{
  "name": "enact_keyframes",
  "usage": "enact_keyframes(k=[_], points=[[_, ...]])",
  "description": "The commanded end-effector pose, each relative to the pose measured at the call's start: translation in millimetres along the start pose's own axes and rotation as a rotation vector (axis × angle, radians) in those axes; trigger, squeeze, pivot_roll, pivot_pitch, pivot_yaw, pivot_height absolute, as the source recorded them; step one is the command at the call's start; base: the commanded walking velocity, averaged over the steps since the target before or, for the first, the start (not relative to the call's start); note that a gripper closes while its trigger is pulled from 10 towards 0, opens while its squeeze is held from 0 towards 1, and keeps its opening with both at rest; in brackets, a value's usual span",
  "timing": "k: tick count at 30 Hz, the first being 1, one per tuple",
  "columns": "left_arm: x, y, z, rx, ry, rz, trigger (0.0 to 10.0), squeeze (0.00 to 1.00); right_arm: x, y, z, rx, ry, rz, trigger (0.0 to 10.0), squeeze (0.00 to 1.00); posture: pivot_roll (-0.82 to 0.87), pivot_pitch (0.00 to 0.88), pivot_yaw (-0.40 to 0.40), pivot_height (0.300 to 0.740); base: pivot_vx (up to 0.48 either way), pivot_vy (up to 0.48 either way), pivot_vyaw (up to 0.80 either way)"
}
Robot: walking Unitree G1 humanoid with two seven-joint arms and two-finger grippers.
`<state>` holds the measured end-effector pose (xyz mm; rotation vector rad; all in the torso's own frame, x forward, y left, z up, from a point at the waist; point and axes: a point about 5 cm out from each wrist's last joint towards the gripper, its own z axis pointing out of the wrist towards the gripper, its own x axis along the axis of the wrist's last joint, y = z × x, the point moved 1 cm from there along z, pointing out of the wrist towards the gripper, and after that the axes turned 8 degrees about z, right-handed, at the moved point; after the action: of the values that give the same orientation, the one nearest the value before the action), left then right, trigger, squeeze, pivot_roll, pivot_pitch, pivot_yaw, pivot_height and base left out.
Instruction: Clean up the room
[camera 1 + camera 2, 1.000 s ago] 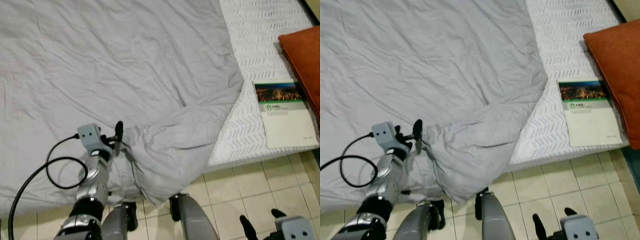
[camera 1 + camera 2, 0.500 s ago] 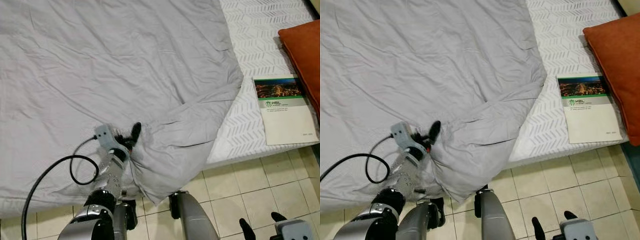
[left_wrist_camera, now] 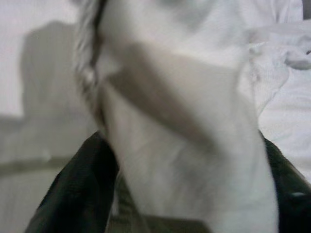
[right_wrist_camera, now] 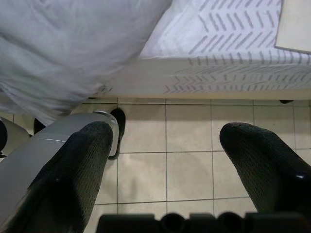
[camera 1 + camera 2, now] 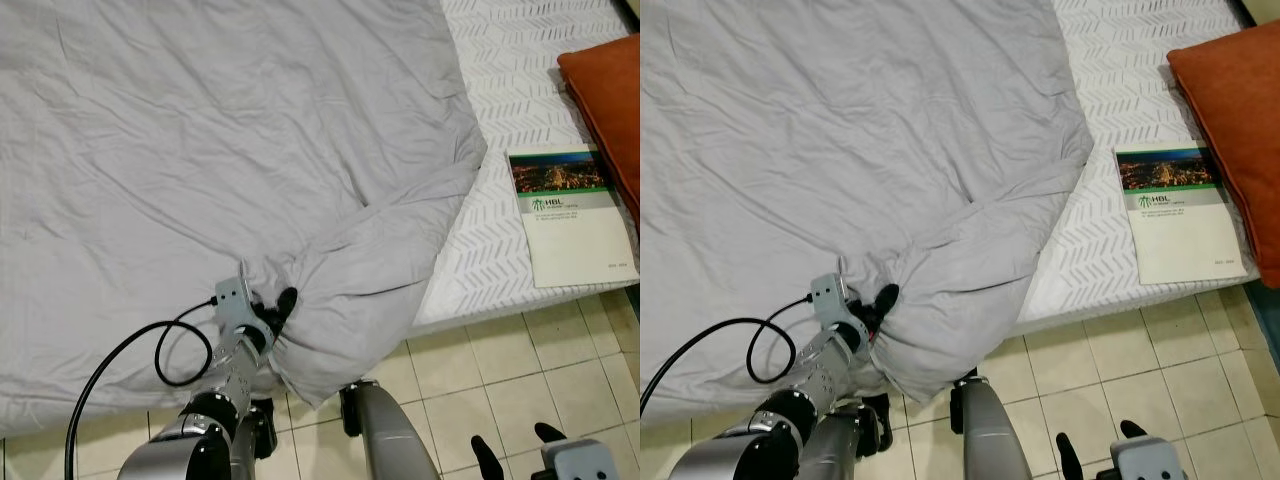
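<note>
A wrinkled grey blanket [image 5: 230,130] covers most of the bed. Its near right corner [image 5: 350,300] is folded back and bunched at the bed's front edge. My left gripper [image 5: 277,312] is open around that bunched fold. In the left wrist view the cloth [image 3: 184,145] fills the gap between the two black fingers [image 3: 73,199]. My right gripper [image 5: 513,447] hangs low at the right, open over the tiled floor, with nothing between its fingers [image 4: 77,160].
The bare white patterned mattress [image 5: 500,80] lies to the right of the blanket. A booklet [image 5: 570,215] rests on it near the front edge, with an orange cushion [image 5: 610,90] beside it. A beige tile floor [image 5: 480,370] runs along the bed front. A black cable [image 5: 150,350] loops off my left arm.
My left gripper has moved right and closer to the bed's front edge, but the blanket fold has stayed about where it was. The corner is more bunched. The right arm has barely moved.
</note>
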<state>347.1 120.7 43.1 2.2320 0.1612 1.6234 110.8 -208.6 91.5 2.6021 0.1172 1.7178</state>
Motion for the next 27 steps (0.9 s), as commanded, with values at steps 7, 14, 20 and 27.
enact_keyframes(k=[7,14,20,27], points=[[-7,-22.5,-9.6,0.05,-0.037,0.14,0.0,0.0,-13,-3.1,20.1,-0.025,-0.015,0.033,10.0,0.0,-0.36,0.47,0.008,0.74,0.0,0.0,0.0],[0,-25.6,-8.5,0.045,-0.049,0.283,0.0,0.0,-5,-0.9,55.4,-0.074,0.059,0.09,10.0,0.0,-0.37,0.298,0.088,0.74,0.0,0.0,0.0],[10,-7.0,-1.1,-0.064,-0.018,0.382,0.0,0.0,-13,13.5,64.3,-0.166,0.082,0.13,10.0,0.0,-0.36,0.184,0.145,0.74,0.0,0.0,0.0],[12,29.6,4.1,-0.229,0.053,0.42,10.0,0.0,-13,18.4,69.7,-0.185,0.097,0.125,10.0,0.0,-0.37,0.188,0.132,0.74,0.0,-0.205,0.0]])
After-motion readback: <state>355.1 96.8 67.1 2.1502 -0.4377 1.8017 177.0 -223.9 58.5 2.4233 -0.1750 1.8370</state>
